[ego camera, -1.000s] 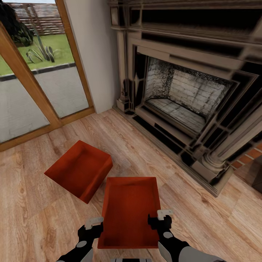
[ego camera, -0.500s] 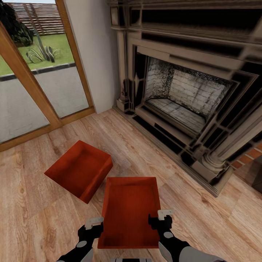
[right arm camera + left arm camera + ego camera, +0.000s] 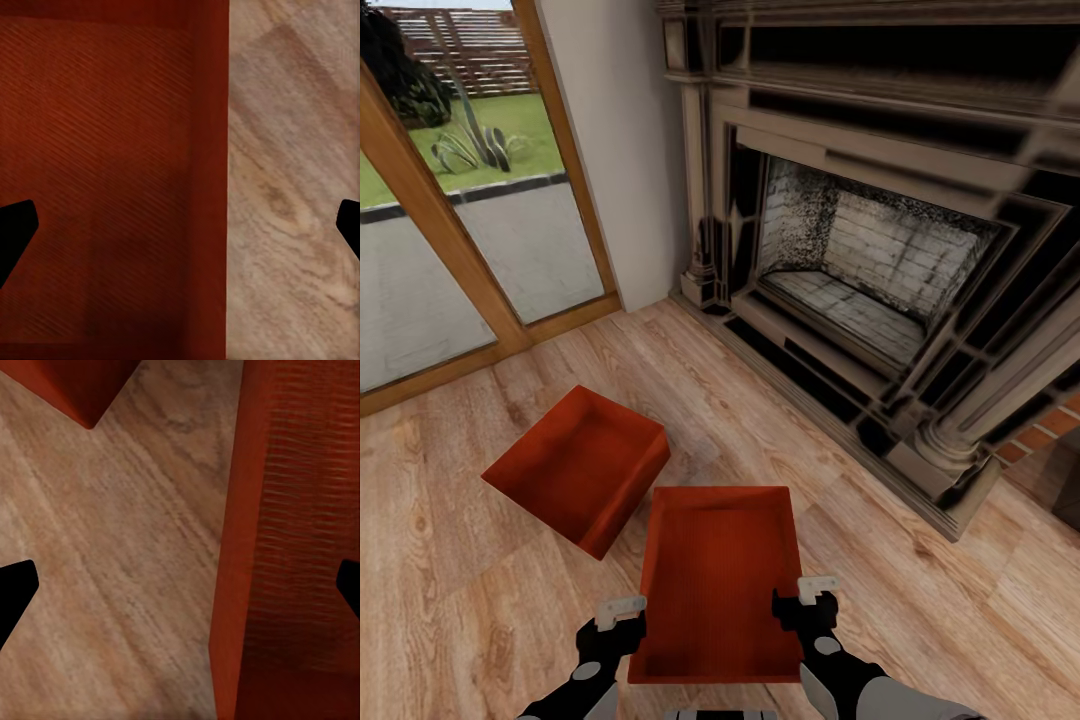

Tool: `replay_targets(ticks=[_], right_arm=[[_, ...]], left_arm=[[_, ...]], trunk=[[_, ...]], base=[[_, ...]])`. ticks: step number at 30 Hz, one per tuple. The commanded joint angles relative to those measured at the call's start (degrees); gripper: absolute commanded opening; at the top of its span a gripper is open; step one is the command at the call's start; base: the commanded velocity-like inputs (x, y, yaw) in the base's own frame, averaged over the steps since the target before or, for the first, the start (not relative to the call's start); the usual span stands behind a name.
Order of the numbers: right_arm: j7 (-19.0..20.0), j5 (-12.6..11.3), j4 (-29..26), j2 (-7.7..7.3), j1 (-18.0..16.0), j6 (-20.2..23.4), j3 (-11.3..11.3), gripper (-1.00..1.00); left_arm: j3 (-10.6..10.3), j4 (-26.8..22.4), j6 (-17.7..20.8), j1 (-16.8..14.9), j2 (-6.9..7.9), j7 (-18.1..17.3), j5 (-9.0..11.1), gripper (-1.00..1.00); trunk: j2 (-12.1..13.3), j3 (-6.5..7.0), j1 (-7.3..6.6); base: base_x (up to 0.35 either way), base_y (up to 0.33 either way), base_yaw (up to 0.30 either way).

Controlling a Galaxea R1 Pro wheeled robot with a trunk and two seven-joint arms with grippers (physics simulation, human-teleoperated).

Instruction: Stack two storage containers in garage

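Both sets of jaws are spread wide and grasp nothing. The left gripper (image 3: 620, 610) straddles the left long wall of the near storage container (image 3: 720, 575), and the right gripper (image 3: 808, 592) straddles its right long wall; in each wrist view one dark fingertip sits over the container's ribbed inside and the other over bare planks, with the thin wall between them. This container lies flat on the light wood plank floor (image 3: 920, 600) of the living room, close in front of the robot. The second storage container (image 3: 575, 470) sits just beyond and to the left, turned at an angle, with one corner near the first but apart from it. The dark fireplace (image 3: 860, 270) stands far right, the wood-framed glass doors (image 3: 460, 230) far left. Empty and thin-walled, the bin is probably light but may flex, so pinching both long rims evenly at matching points seems wise; an uneven grip could tip it.
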Motion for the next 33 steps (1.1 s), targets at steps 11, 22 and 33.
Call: replay_targets(ticks=[11, 22, 33], right_arm=[[-0.13, -0.61, 0.06, 0.02, -0.03, -0.2, 0.5, 1.0], [-0.13, -0.61, 0.06, 0.0, -0.04, -0.21, 0.5, 1.0], [-0.13, -0.61, 0.06, 0.03, -0.03, -0.16, 0.5, 1.0]], left_arm=[[-0.38, -0.04, -0.2, -0.03, -0.21, 0.26, 0.49, 1.0], [-0.18, 0.05, -0.11, -0.03, -0.8, -3.02, 0.44, 1.0], [-0.32, 0.65, -0.11, -0.02, -0.87, -3.13, 0.32, 1.0]], trunk=[[-0.01, -0.03, -0.01], [-0.01, -0.03, -0.01], [-0.01, -0.03, -0.01]], base=[[0.0, 0.0, 0.0], [0.0, 0.0, 0.0], [0.0, 0.0, 0.0]])
